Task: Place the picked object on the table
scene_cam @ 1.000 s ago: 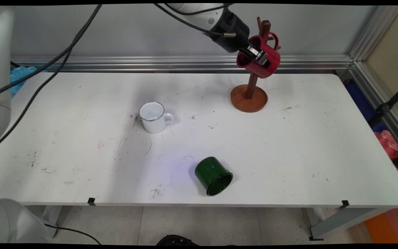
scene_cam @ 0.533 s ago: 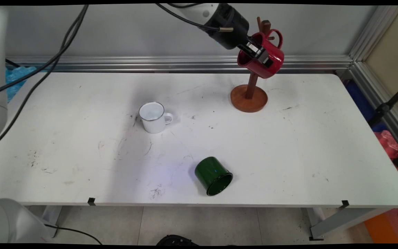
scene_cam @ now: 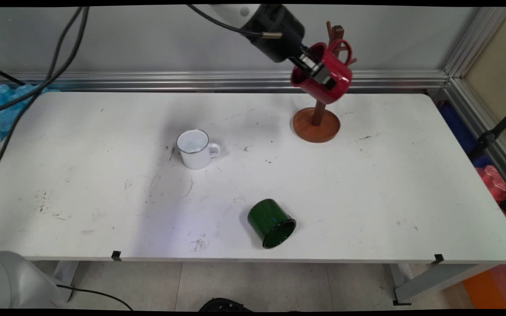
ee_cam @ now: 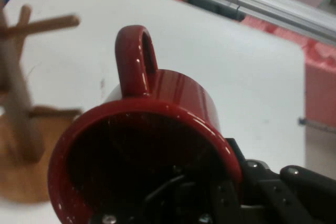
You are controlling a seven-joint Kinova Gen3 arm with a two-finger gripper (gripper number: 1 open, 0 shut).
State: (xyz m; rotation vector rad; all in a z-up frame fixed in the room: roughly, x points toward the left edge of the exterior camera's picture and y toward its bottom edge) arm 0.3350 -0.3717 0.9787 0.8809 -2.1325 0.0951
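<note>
High at the back of the table, my gripper (scene_cam: pixel 316 72) is shut on the rim of a red mug (scene_cam: pixel 325 81), one finger inside and one outside. The mug is tilted, mouth toward the arm, and its handle (scene_cam: pixel 343 46) points at the top of the wooden mug tree (scene_cam: pixel 319 112). From the hand view the red mug (ee_cam: pixel 157 129) fills the lower frame, handle (ee_cam: pixel 135 61) up. The tree's pegs (ee_cam: pixel 44 23) stand to its left, apart from the handle.
A white enamel mug (scene_cam: pixel 196 149) stands upright mid-table. A dark green mug (scene_cam: pixel 271 222) lies on its side near the front edge. The tree's round base (scene_cam: pixel 316 127) sits at the back right. Black cables hang at the upper left.
The gripper and red mug rose slightly, then shifted left, so the mug now sits a little left of where it was against the tree top.
</note>
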